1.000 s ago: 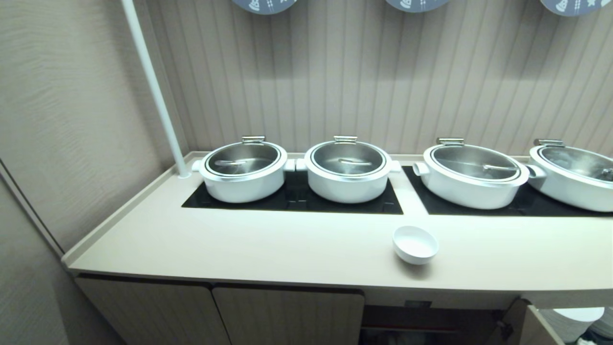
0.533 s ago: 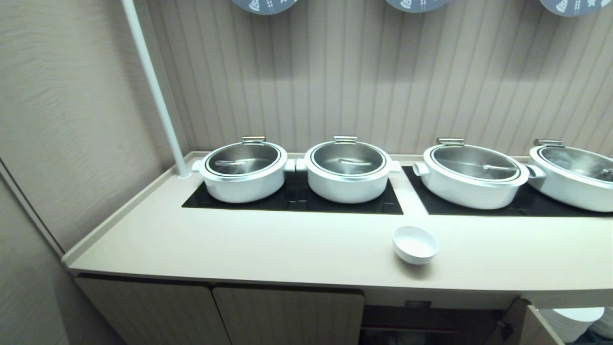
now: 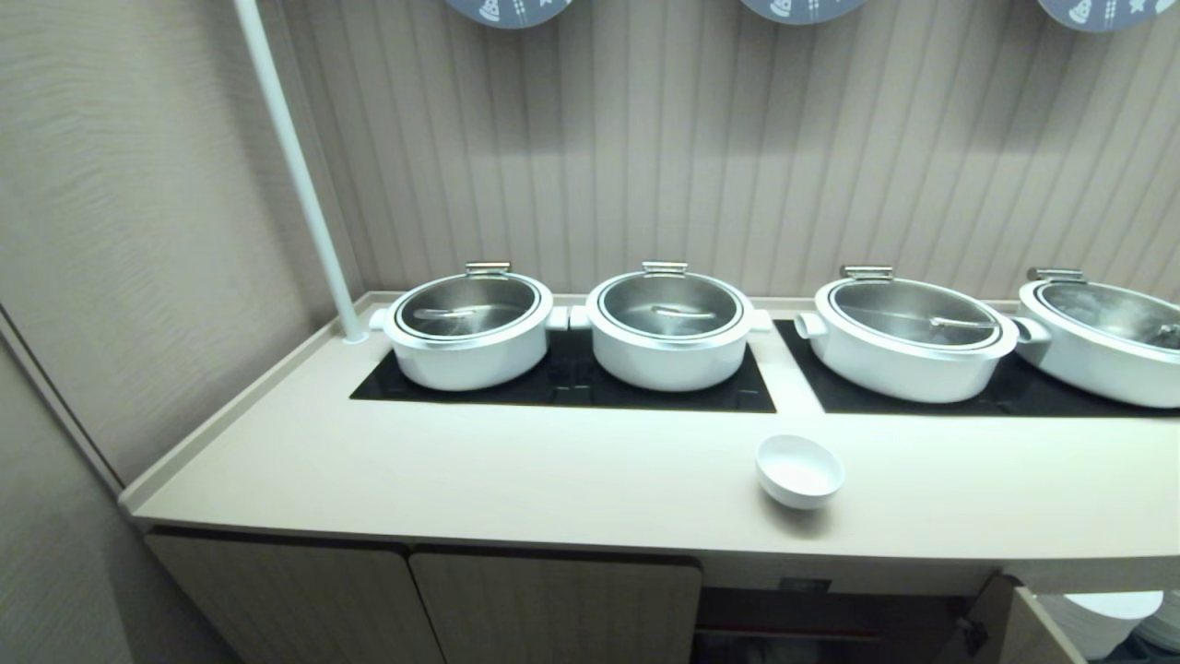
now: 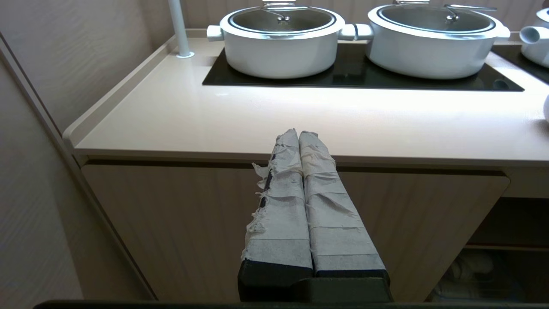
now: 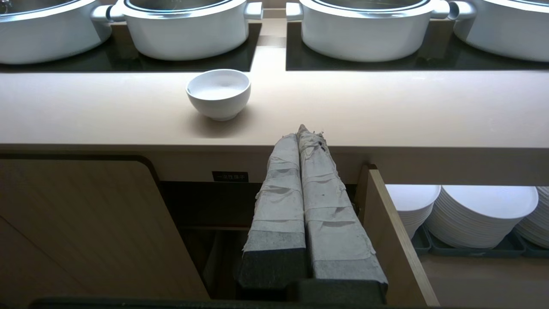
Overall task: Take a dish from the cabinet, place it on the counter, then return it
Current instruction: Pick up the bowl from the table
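Observation:
The dish (image 3: 799, 472), a small white bowl, stands upright and alone on the counter (image 3: 553, 480), near its front edge and in front of the gap between two black glass panels. In the right wrist view the dish (image 5: 218, 92) lies ahead and to one side of my right gripper (image 5: 301, 132), which is shut, empty and well short of it, below the counter's edge. Behind that gripper the cabinet (image 5: 201, 206) stands open and dark under its black label (image 5: 230, 176), its door (image 5: 388, 231) swung out. My left gripper (image 4: 299, 134) is shut and parked before a closed wood-grain door (image 4: 171, 223).
Several big white lidded pots (image 3: 468, 330) stand on the black glass panels (image 3: 572, 383) at the back of the counter. A white pole (image 3: 300, 175) rises at the back left by the side wall. Stacked white plates (image 5: 484, 214) fill the niche beyond the open door.

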Robot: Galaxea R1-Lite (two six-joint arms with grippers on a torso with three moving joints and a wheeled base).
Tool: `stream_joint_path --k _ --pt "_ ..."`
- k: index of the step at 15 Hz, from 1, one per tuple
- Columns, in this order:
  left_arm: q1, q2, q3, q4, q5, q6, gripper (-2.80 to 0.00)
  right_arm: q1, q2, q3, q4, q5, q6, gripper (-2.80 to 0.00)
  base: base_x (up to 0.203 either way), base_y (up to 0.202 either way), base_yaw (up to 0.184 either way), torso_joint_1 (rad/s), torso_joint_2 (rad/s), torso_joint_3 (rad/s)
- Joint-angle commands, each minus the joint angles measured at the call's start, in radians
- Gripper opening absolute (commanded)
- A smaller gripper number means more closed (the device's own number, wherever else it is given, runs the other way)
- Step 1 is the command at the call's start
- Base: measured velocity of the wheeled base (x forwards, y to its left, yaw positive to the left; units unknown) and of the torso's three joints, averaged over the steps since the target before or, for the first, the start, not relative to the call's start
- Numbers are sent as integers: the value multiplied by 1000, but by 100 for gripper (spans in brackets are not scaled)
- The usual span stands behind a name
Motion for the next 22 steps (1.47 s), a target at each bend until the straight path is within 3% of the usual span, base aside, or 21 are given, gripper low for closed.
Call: stream_joint_path --k 1,22 --pt "1 0 0 -1 0 0 -280 0 -9 2 1 -1 1 -280 0 0 0 0 0 0" --pt "0 0 0 -1 0 0 -280 0 -9 2 -1 -3 15 -280 0 0 0 0 0 0"
